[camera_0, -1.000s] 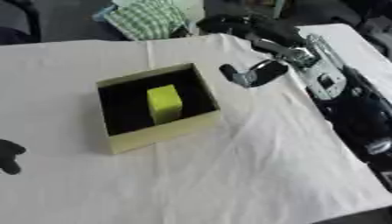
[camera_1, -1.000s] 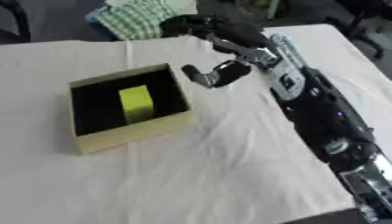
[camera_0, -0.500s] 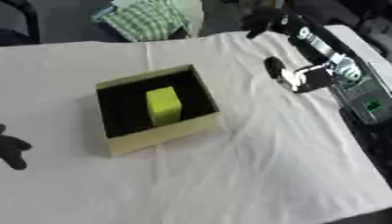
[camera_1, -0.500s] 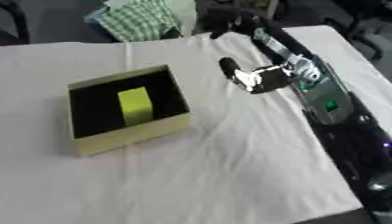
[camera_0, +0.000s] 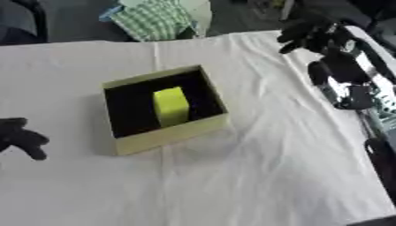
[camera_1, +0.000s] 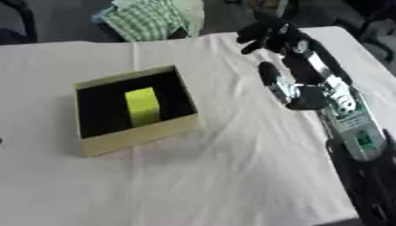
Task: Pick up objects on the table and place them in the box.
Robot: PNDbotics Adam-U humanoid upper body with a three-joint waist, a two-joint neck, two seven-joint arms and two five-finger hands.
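The yellow block [camera_0: 172, 106] lies inside the open box [camera_0: 166, 135], its long axis running toward the table's far edge. No loose object shows on the white cloth of the table [camera_0: 232, 185]. Your right hand [camera_1: 267, 33], fingers open and empty, hangs far-right of the box; your left hand [camera_0: 21, 137] shows only in the left eye view, its fingers unreadable.

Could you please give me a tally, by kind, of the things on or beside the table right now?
Boxes: 1, box
Yellow blocks: 1, yellow block inside the box
Checked cloths: 1, checked cloth past the far edge
Total: 3
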